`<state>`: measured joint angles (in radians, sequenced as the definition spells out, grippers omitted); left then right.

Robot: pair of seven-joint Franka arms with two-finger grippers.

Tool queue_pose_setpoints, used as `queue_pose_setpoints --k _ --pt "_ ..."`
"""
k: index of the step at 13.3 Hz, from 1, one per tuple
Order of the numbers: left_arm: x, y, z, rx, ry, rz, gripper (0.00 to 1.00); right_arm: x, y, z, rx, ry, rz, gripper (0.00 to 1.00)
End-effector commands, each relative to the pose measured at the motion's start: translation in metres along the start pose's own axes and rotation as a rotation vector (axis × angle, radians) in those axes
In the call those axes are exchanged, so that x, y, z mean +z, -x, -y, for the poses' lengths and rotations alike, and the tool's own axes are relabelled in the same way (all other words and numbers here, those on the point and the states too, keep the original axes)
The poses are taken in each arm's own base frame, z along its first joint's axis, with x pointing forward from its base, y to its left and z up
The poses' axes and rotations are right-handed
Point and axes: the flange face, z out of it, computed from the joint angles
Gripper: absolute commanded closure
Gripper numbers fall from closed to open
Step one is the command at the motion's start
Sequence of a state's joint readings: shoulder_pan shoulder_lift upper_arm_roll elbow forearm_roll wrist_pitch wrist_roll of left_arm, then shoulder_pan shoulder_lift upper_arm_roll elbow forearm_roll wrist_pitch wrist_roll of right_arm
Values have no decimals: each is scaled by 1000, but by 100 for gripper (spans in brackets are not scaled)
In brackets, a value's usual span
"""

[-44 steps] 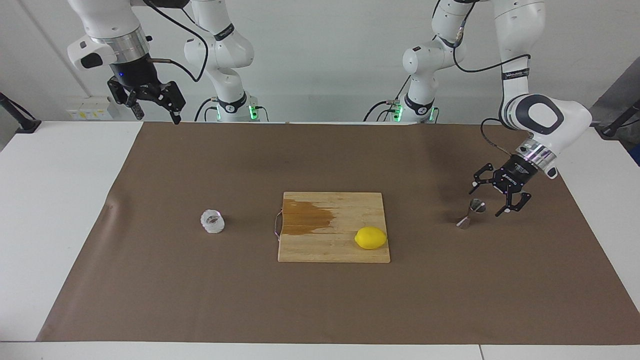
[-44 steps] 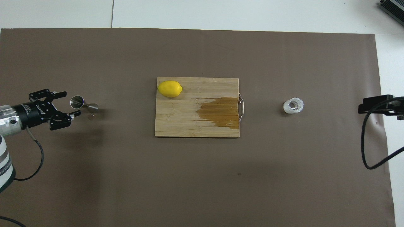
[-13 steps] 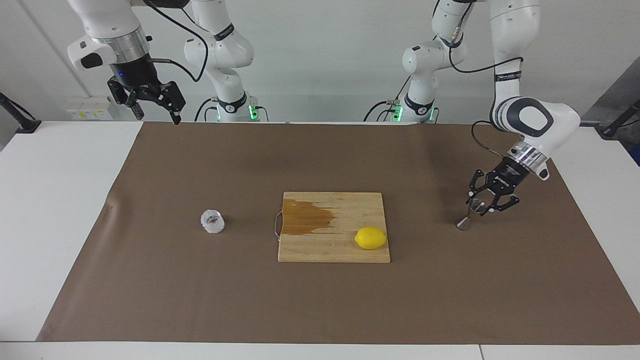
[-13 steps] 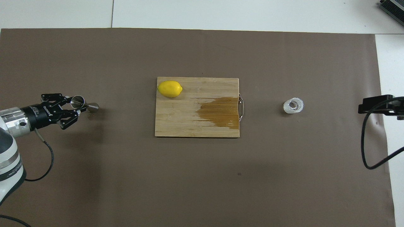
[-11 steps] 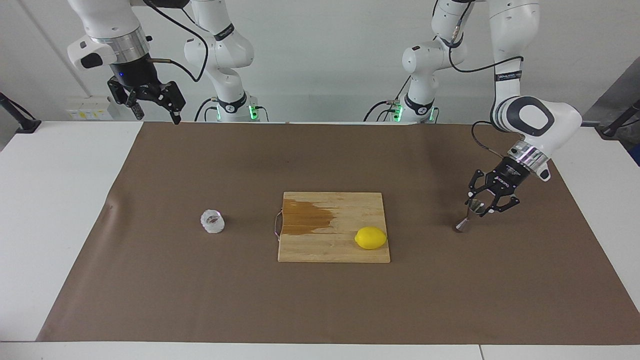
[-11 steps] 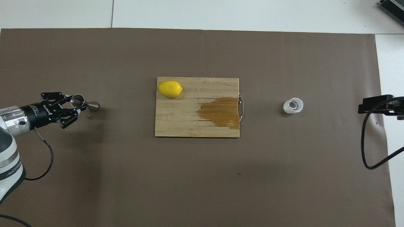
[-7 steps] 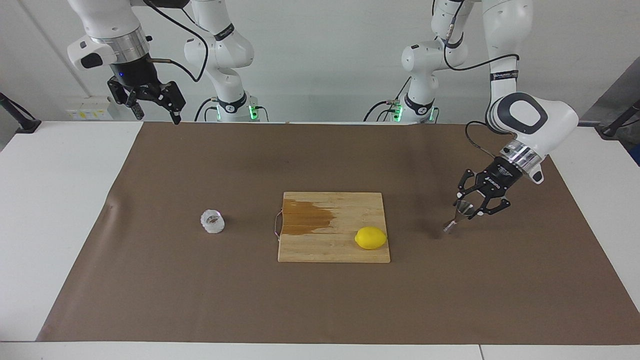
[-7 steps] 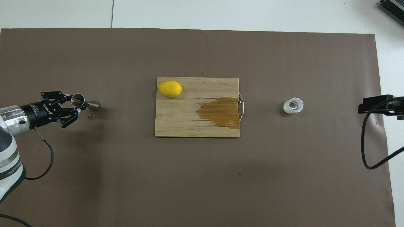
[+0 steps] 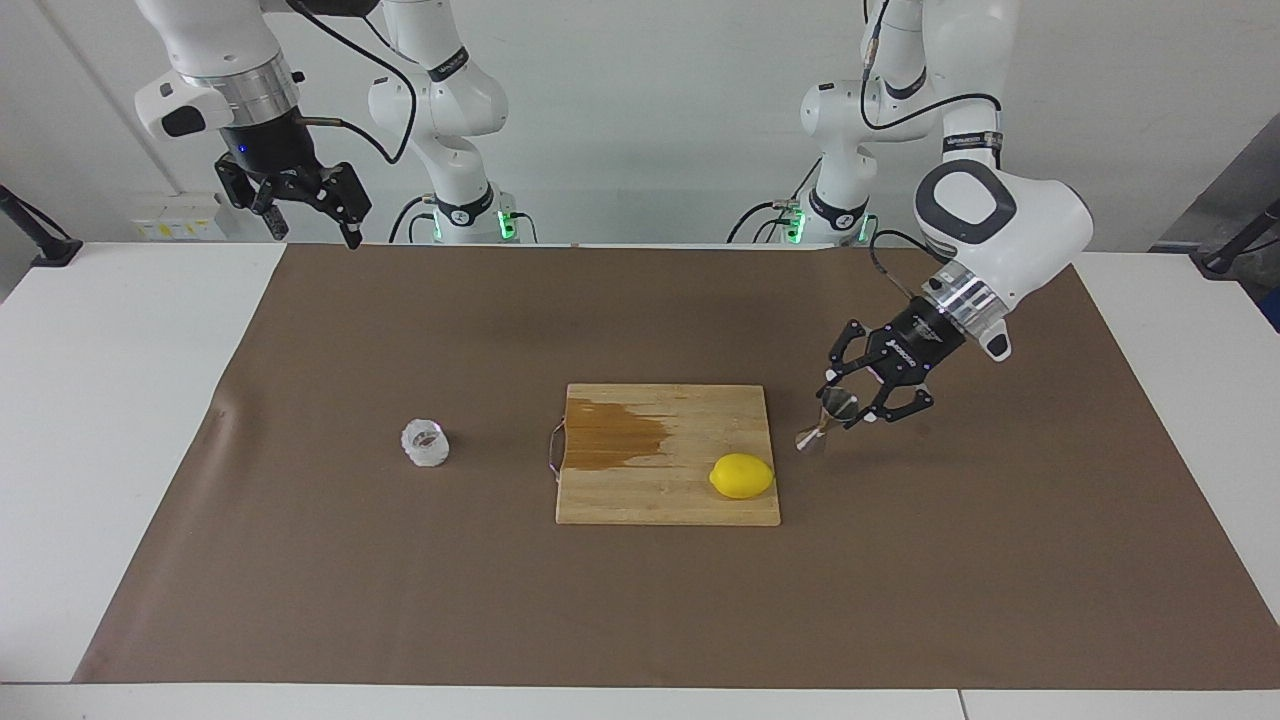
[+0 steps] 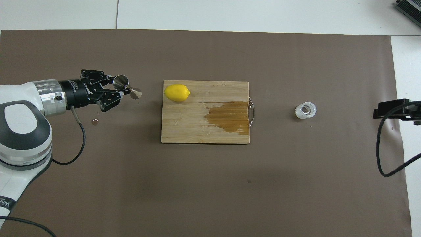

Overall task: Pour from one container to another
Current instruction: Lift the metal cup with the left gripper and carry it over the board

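The silver jigger (image 9: 822,427) is held tilted in my left gripper (image 9: 846,405), which is shut on its upper cone. It hangs well above the brown mat, beside the cutting board's edge toward the left arm's end, near the lemon. In the overhead view the jigger (image 10: 127,88) and left gripper (image 10: 119,89) show the same. The small ribbed clear glass cup (image 9: 425,443) stands on the mat beside the board's handle, toward the right arm's end; it also shows in the overhead view (image 10: 305,110). My right gripper (image 9: 305,215) waits open, high over the mat's side edge.
A wooden cutting board (image 9: 660,505) with a dark wet patch lies mid-table, a yellow lemon (image 9: 741,476) on its corner nearest the jigger. A small droplet (image 10: 95,122) lies on the brown mat (image 9: 900,580).
My left gripper closed on the jigger, lifted it off the mat and carried it toward the cutting board. The right arm has not moved.
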<state>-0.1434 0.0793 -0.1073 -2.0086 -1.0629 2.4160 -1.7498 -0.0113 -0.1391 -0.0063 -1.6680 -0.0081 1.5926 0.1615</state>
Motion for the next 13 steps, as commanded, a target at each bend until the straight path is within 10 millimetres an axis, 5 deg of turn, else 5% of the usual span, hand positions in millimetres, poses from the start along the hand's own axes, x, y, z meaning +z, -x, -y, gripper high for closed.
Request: queue_pose_setpoints --k 1,5,13 --pt "38 21 37 37 34 -2 100 -2 2 -3 -1 10 -13 0" --pt "78 42 96 67 122 26 100 -2 2 -3 -1 10 -13 0" --pt "151 32 148 41 126 16 100 -2 2 -3 -1 10 -13 0"
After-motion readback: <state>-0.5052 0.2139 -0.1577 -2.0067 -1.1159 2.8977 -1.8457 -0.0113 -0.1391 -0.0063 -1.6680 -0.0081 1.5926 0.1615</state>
